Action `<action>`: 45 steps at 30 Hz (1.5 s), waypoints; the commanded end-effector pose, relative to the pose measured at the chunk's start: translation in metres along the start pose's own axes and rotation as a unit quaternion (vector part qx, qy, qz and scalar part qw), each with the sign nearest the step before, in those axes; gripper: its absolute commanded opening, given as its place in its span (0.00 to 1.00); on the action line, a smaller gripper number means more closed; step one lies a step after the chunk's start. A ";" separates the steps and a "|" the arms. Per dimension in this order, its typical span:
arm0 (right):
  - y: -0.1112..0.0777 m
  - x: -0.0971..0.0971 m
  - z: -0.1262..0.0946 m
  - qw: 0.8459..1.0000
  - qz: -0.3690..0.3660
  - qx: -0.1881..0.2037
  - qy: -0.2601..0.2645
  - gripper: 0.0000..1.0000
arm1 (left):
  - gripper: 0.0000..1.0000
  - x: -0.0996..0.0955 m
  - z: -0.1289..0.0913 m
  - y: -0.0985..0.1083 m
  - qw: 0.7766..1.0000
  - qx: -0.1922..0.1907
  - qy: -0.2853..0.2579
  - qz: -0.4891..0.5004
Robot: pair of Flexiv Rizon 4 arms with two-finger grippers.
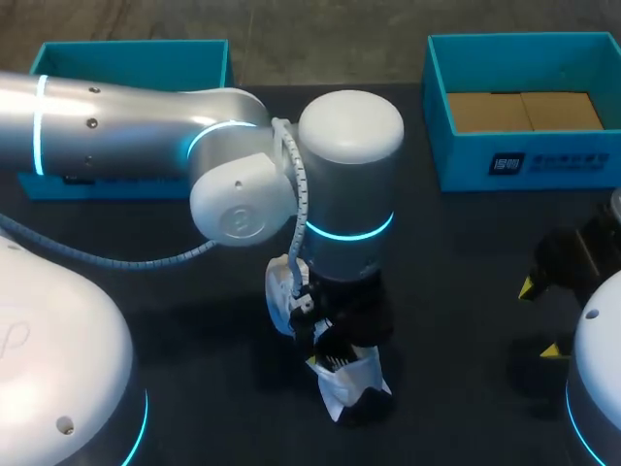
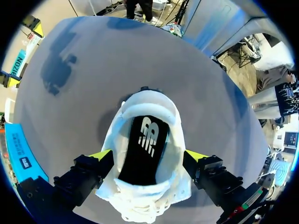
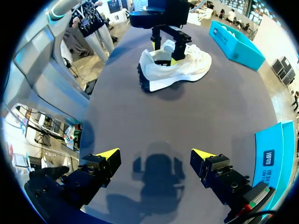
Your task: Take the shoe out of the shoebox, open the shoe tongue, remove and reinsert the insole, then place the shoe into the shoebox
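Left hand [image 2: 148, 155] clamped across white lace-up shoe [image 2: 175, 135], yellow tips on both sides, likely steadying it upright on dark surface [image 2: 70, 116] for tongue work. Black insole [image 2: 142, 149] seated inside. Right hand [image 3: 155, 153] spread, idle, well apart. Teal shoebox [image 1: 456, 155] rear right holds only brown cardboard; shoe outside it.

Head overhead, wrists low — shoe [image 3: 187, 74] shared
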State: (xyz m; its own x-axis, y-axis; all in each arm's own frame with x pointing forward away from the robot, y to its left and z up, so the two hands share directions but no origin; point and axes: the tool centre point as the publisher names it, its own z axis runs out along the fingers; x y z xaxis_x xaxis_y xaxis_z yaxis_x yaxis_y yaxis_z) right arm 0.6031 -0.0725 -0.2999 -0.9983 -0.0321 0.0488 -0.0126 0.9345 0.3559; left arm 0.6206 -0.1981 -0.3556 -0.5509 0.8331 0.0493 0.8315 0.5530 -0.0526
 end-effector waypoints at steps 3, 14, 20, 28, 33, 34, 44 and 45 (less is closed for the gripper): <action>0.000 0.001 0.001 1.000 0.000 0.002 -0.001 1.00 | 1.00 0.006 0.002 0.014 1.000 0.006 -0.006 -0.010; 0.000 0.001 0.001 1.000 0.000 0.002 -0.001 1.00 | 1.00 0.006 -0.002 0.032 0.999 0.016 -0.016 -0.022; 0.000 0.001 0.001 1.000 0.000 0.002 -0.001 1.00 | 1.00 0.007 -0.012 0.040 0.999 0.018 -0.028 -0.019; 0.000 0.001 0.001 1.000 0.000 0.002 -0.001 1.00 | 1.00 0.004 -0.035 0.052 0.998 0.024 -0.056 0.012; 0.000 0.001 0.001 1.000 0.000 0.002 -0.001 1.00 | 1.00 0.004 -0.058 0.058 0.996 0.025 -0.080 0.022; 0.000 0.001 0.001 1.000 0.000 0.002 -0.001 1.00 | 1.00 0.005 -0.062 0.057 0.996 0.028 -0.086 0.026; 0.000 0.001 0.001 1.000 0.000 0.002 -0.001 1.00 | 0.32 0.006 -0.055 0.045 0.994 0.049 -0.080 0.063; 0.000 0.001 0.001 1.000 0.000 0.002 -0.001 1.00 | 0.30 0.006 -0.054 0.046 0.994 0.049 -0.080 0.064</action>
State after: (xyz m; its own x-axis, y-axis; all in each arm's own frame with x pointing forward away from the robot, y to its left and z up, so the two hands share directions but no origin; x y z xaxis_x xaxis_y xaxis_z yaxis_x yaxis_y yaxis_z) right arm 0.6033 -0.0724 -0.2999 -0.9983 -0.0319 0.0493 -0.0123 0.9346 0.3554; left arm 0.6590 -0.1696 -0.2984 -0.4528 0.8840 -0.1157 0.8883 0.4363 -0.1431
